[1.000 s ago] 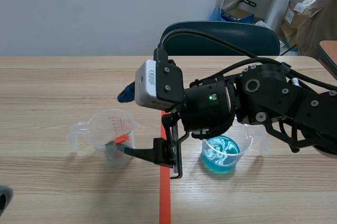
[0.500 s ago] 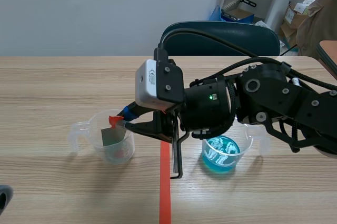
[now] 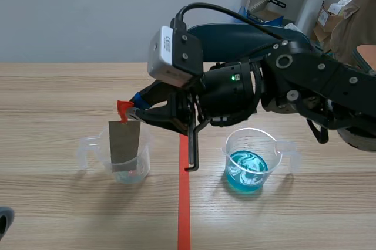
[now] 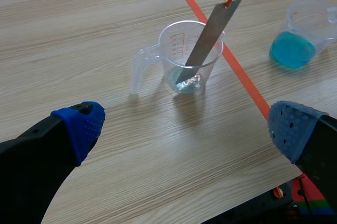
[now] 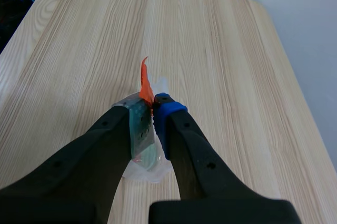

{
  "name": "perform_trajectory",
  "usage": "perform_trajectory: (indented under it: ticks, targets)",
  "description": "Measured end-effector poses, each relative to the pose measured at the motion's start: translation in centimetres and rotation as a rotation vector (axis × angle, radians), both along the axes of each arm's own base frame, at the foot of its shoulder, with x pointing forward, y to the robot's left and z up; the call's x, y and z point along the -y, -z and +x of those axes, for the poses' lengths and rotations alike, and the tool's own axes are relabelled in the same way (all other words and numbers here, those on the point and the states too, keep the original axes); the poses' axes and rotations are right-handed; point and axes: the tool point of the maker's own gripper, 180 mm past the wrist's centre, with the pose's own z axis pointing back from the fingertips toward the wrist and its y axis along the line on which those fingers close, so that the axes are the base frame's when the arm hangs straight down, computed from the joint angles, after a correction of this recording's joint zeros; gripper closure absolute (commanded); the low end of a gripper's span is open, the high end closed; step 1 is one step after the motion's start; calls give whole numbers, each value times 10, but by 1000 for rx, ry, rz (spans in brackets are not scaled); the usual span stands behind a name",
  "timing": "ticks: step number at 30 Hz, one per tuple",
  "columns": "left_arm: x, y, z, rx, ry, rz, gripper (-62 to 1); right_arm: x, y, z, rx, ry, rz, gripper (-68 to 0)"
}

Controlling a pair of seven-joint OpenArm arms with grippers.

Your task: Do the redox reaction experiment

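- Right gripper [image 3: 134,111]: the arm comes in from the right, crosses the orange-red tape line [image 3: 184,215] and ends above the left cup. Its two fingers are clamped on an orange-red tag [image 3: 124,109], pinched between the blue pad [image 5: 164,109] and the opposite finger.
- Metal strip [image 3: 123,144]: a flat grey strip hanging from the tag. Its lower end is inside the clear measuring cup [image 3: 88,147] and its upper part rises above the rim. It leans in the left wrist view [image 4: 208,37].
- Clear measuring cup [image 4: 174,45]: stands left of the tape line and has a small amount of pale liquid at the bottom. Its handle points away from the line.
- Cup of blue liquid [image 3: 249,159]: stands upright right of the tape line, well apart from the first cup, with white swirls on the liquid's surface.
- Left gripper [image 4: 187,124]: fingers spread wide with nothing between them, and its blue dotted pads [image 4: 81,124] are above the wooden table [image 3: 59,97], short of the clear cup.
- Chair [image 3: 294,41]: dark, behind the table's far edge.
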Motion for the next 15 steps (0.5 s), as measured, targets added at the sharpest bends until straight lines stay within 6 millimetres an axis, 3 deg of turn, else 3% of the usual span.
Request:
perform_trajectory:
  ticks: [8, 15]
  targets:
    - [0, 0, 0, 0, 0, 0, -623, -8, -31, 17, -20, 37, -3, -8]
    - [0, 0, 0, 0, 0, 0, -623, -17, -62, 14, -41, 32, -31, -8]
